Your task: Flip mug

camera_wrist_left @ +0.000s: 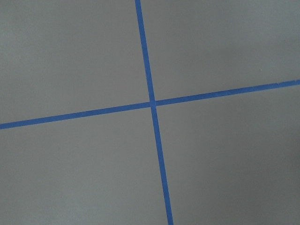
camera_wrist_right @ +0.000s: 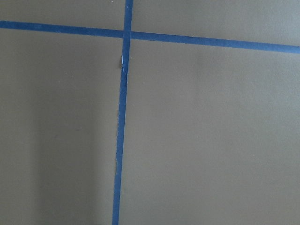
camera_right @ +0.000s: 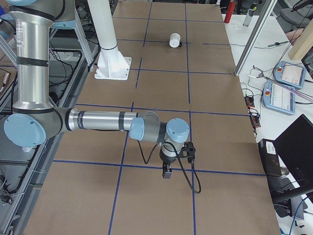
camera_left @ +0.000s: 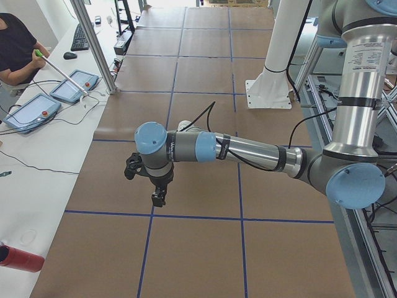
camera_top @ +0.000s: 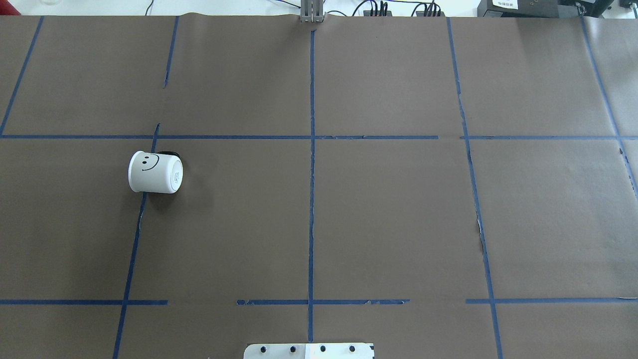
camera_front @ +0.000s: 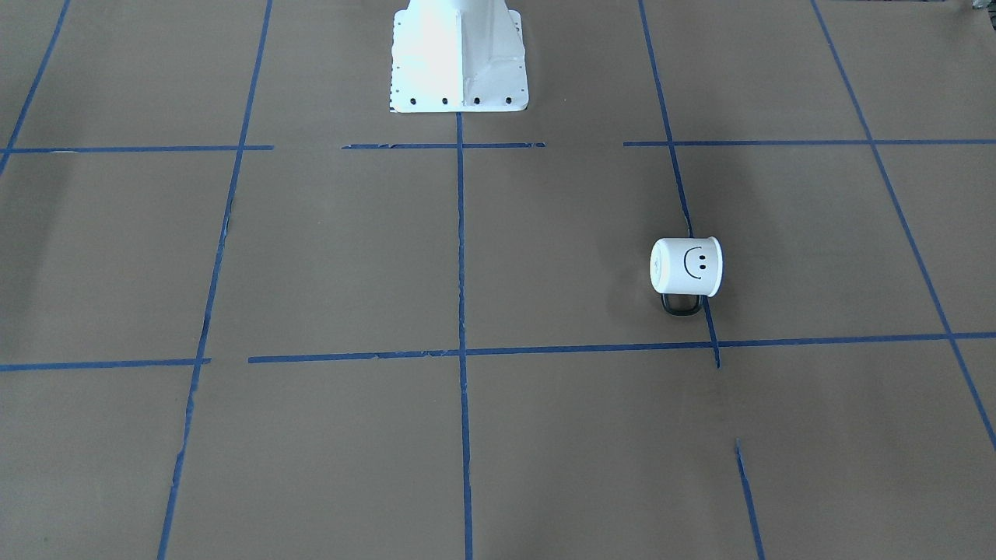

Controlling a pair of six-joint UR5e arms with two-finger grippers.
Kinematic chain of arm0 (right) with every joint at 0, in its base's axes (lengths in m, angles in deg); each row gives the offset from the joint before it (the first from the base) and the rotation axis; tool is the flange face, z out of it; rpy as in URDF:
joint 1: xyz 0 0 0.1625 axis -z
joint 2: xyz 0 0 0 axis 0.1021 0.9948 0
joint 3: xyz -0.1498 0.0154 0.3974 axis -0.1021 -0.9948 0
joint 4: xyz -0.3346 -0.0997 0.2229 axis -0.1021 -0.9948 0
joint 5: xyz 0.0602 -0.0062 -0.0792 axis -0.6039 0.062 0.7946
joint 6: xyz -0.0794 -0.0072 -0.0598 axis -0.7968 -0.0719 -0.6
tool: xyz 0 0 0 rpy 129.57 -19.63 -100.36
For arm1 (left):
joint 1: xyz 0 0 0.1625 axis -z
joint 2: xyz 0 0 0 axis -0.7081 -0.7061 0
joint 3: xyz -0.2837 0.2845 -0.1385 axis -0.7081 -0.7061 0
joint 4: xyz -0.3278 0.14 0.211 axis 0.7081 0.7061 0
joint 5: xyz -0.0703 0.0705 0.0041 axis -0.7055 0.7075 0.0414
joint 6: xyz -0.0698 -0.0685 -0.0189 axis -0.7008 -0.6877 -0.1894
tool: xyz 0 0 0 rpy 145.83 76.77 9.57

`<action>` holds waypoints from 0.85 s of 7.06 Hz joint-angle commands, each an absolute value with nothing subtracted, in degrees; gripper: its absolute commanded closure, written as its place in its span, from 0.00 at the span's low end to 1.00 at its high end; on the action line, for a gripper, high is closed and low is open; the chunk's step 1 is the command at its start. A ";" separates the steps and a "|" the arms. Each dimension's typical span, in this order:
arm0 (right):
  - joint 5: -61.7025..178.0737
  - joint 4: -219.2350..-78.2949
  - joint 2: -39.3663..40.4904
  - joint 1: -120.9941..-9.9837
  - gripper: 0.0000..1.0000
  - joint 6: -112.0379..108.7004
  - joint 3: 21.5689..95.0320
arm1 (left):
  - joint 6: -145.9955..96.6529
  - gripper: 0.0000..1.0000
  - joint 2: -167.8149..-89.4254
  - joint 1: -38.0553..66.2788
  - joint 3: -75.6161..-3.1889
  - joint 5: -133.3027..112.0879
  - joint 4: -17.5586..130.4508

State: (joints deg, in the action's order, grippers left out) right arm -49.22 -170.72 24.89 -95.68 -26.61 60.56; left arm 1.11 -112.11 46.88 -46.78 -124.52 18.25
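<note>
The mug (camera_front: 686, 267) is white and lies on its side on the brown paper, on the robot's left half of the table. Its smiley face is up and its flat bottom faces the table's middle. Its black handle (camera_front: 682, 305) points away from the robot. It also shows in the overhead view (camera_top: 155, 172) and far off in the exterior right view (camera_right: 174, 40). My left gripper (camera_left: 159, 198) hangs above the table's left end, and I cannot tell if it is open. My right gripper (camera_right: 166, 172) hangs above the right end, and I cannot tell its state either. Both are far from the mug.
Blue tape lines (camera_top: 312, 164) cross the paper in a grid. The white robot pedestal (camera_front: 459, 58) stands at the robot's edge. Beyond the far edge stand metal posts (camera_left: 93, 46), tablets (camera_left: 31, 112), a red bottle (camera_left: 18, 257) and an operator (camera_left: 15, 46).
</note>
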 commanded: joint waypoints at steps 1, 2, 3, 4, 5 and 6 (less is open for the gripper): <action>-49.22 -170.72 24.89 -95.68 0.00 -26.61 60.58 | 1.23 0.00 -111.49 46.94 -45.47 -126.61 22.57; -49.22 -170.72 24.89 -95.68 0.00 -26.61 60.58 | 1.13 0.00 -110.88 46.85 -46.25 -130.54 25.04; -49.22 -170.72 24.89 -95.68 0.00 -26.61 60.58 | -0.78 0.00 -110.35 46.59 -45.39 -131.19 32.46; -49.22 -170.72 24.89 -95.68 0.00 -26.61 60.58 | -7.24 0.00 -109.65 46.24 -45.03 -131.28 38.37; -49.22 -170.72 24.89 -95.68 0.00 -26.61 60.58 | -18.09 0.00 -109.64 42.49 -43.98 -131.37 45.74; -49.22 -170.72 24.89 -95.68 0.00 -26.61 60.58 | -27.34 0.00 -109.64 40.63 -42.32 -131.46 53.12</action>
State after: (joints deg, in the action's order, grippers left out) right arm -49.22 -170.72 24.88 -95.68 -26.61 60.58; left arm -15.90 -109.74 43.34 -44.01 -131.28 44.09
